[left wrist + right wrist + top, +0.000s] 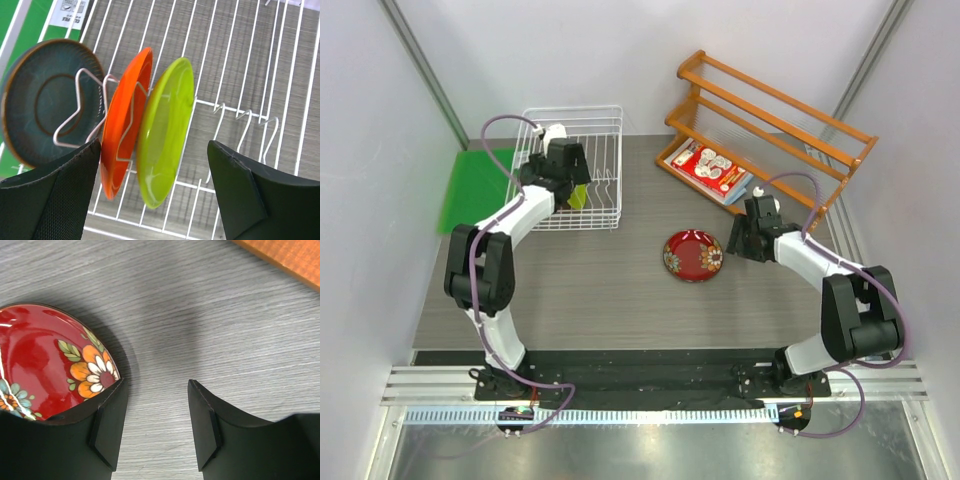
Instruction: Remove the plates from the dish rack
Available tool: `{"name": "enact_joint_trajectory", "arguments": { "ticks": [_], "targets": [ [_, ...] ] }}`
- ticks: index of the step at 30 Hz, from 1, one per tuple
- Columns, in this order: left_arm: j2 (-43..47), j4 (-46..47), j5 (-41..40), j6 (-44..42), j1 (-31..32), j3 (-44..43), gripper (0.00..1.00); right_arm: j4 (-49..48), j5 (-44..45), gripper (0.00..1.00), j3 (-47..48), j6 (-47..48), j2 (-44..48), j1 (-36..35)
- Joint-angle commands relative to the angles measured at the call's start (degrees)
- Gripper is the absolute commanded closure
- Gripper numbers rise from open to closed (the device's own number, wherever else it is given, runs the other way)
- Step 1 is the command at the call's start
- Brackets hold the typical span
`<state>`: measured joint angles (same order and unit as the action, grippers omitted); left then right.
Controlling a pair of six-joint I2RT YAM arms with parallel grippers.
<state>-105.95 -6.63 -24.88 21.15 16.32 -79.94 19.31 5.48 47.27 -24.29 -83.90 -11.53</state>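
at the far left of the table (620, 290), inside the white wire dish rack (240, 60): three plates standing on edge between the divider prongs (80, 115). blue-grey plate (45, 100) outermost, then orange plate (127, 120), then lime green plate (167, 130), the last two almost touching. above them the left gripper (152, 147), jaws wide apart and holding nothing, with orange and green plates framed between its fingers (55, 200) in the wrist view.

near the middle of the table, lying flat: dark red plate (40, 365), with the right gripper (156, 385) just beside it, also spread and empty.

probably stiff and light, all four, with a smooth shiny surface, so likely slippery under the pads, and maybe breakable if dropped. best taken at the upper rim, one pad on each face, then lifted straight up out of the prongs.

small, round, shallow. plain colour on orange and green; brown edge and darker inner ring on the blue-grey; painted orange and white flowers on the glossy red.
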Motion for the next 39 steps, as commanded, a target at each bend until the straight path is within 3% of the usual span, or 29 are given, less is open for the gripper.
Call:
{"name": "enact_joint_trajectory", "arguments": {
  "ticks": [1, 10, 13, 27, 30, 31, 33, 37, 39],
  "targets": [
    [6.5, 3.0, -2.5, -0.1, -0.1, 1.5, 0.13, -0.8, 0.0, 0.44, 2.0, 0.6, -0.6, -0.2],
    [11.6, 4.4, 1.2, 1.6, 0.6, 4.6, 0.15, -1.3, -1.1, 0.43, 1.8, 0.4, -1.3, -0.2],
    [9.9, 4.2, 1.6, 1.4, 0.5, 3.8, 0.22, -1.2, -1.4, 0.43, 1.7, 0.3, -0.9, -0.3],
    [-0.8, 6.1, -2.0, -0.1, 0.5, -0.8, 0.23, 1.0, 0.8, 0.43, 1.9, 0.5, 5.9, -0.2],
    [-2.5, 5.8, -3.3, -0.3, 0.5, -1.9, 0.42, 2.4, 1.5, 0.43, 2.6, 0.6, 8.0, -0.3],
    [-2.8, 5.8, -3.5, -0.5, 0.5, -2.1, 0.56, 3.1, 2.1, 0.43, 2.7, 0.7, 8.7, -0.2],
    [-3.5, 5.6, -4.6, -0.6, 0.5, -2.3, 0.64, 3.7, 2.8, 0.43, 2.9, 1.0, 9.8, -0.3],
    [-3.2, 5.5, -5.9, -0.4, 0.7, -1.7, 0.94, 5.5, 4.0, 0.43, 3.7, 1.4, 12.3, -0.3],
    [-2.5, 5.6, -6.7, -0.6, 1.0, -1.3, 1.0, 5.6, 4.4, 0.43, 3.7, 1.4, 12.6, -0.3]
  ]
}}
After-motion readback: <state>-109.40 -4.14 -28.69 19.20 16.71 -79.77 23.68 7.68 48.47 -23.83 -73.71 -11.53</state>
